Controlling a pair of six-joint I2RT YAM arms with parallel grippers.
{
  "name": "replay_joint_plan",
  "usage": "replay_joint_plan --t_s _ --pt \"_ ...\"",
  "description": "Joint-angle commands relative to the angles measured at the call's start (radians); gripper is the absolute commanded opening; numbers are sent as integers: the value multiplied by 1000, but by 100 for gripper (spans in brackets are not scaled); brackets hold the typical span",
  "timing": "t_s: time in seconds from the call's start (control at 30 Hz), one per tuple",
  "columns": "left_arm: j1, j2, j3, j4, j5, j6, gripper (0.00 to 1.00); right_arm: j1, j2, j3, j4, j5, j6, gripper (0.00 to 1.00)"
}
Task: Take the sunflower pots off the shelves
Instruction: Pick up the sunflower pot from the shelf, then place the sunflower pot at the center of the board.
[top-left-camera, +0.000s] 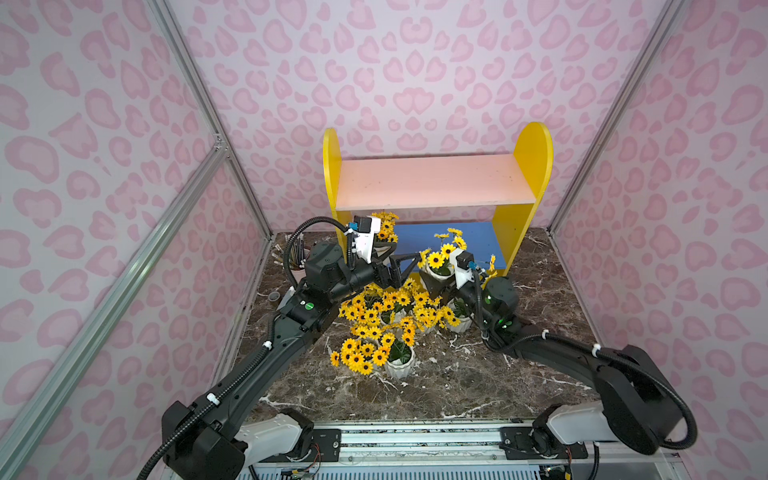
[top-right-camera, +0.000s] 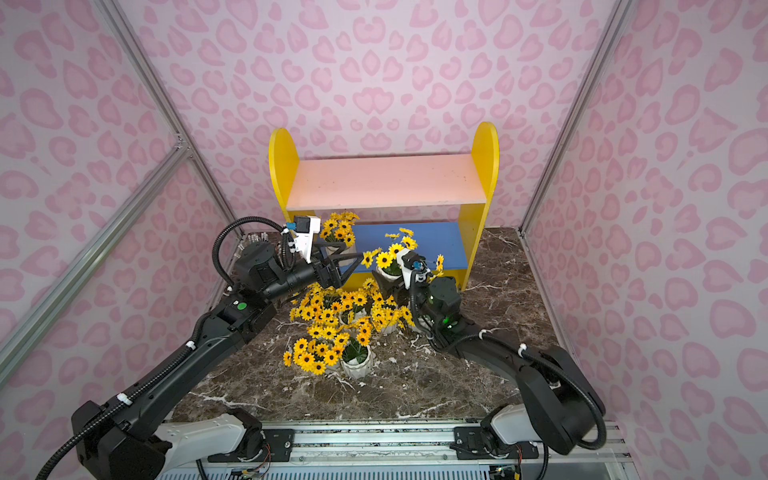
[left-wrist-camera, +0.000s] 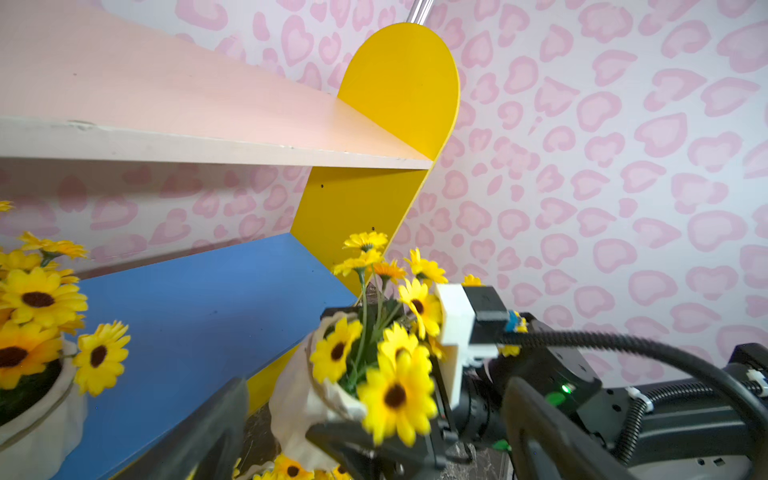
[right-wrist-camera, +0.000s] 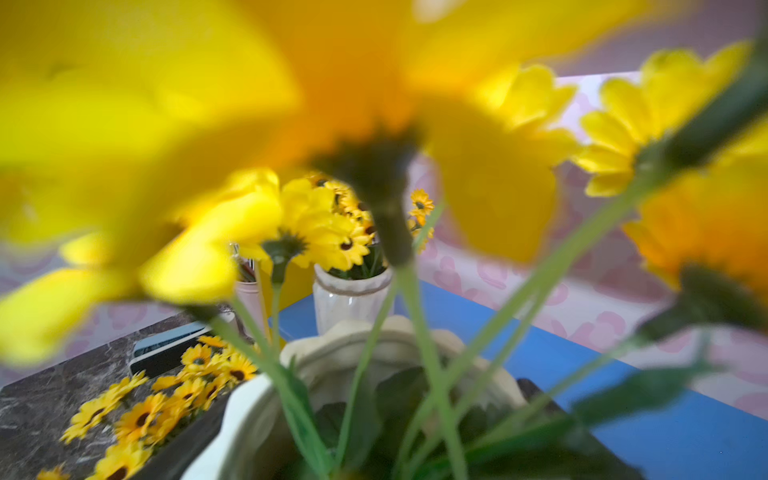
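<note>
The shelves (top-left-camera: 432, 183) stand at the back, with nothing on the pink upper board. One sunflower pot (top-left-camera: 384, 228) (right-wrist-camera: 349, 299) sits at the left end of the blue lower board (top-left-camera: 449, 241). My left gripper (top-left-camera: 401, 259) hovers open just in front of that pot, nothing between its fingers. My right gripper (top-left-camera: 436, 279) is shut on a second white sunflower pot (top-left-camera: 438, 270) (left-wrist-camera: 299, 395), held tilted at the front edge of the blue board. Its blurred blooms fill most of the right wrist view. Several more sunflower pots (top-left-camera: 395, 316) stand clustered on the marble table.
A pink cup of pencils (top-left-camera: 297, 257) stands left of the shelves, behind my left arm. One pot (top-left-camera: 400, 365) stands nearest the front, with bare marble table (top-left-camera: 478, 386) in front of it. Pink patterned walls close in on three sides.
</note>
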Motion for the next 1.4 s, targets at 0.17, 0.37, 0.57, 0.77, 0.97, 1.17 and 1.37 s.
replay_joint_plan --t_s 0.17,0.37,0.57,0.77,0.97,1.17,1.37 --pt "-95 9 -7 61 -4 22 98 236 -328 -287 -40 288 19 0" --pt "-220 51 21 -13 -60 84 97 297 -452 -521 -15 388 185 0" --pt "-261 83 27 -21 -58 88 97 306 -372 -606 119 421 243 0" --pt "-260 79 26 -24 -70 92 97 337 -149 -603 296 419 246 0" --pt "-261 74 28 -30 -77 102 98 408 105 -553 505 493 159 0" --pt "-261 78 32 -39 -86 112 98 411 274 -513 608 490 160 0" --pt "-261 78 34 -41 -89 115 98 412 433 -495 693 483 187 0"
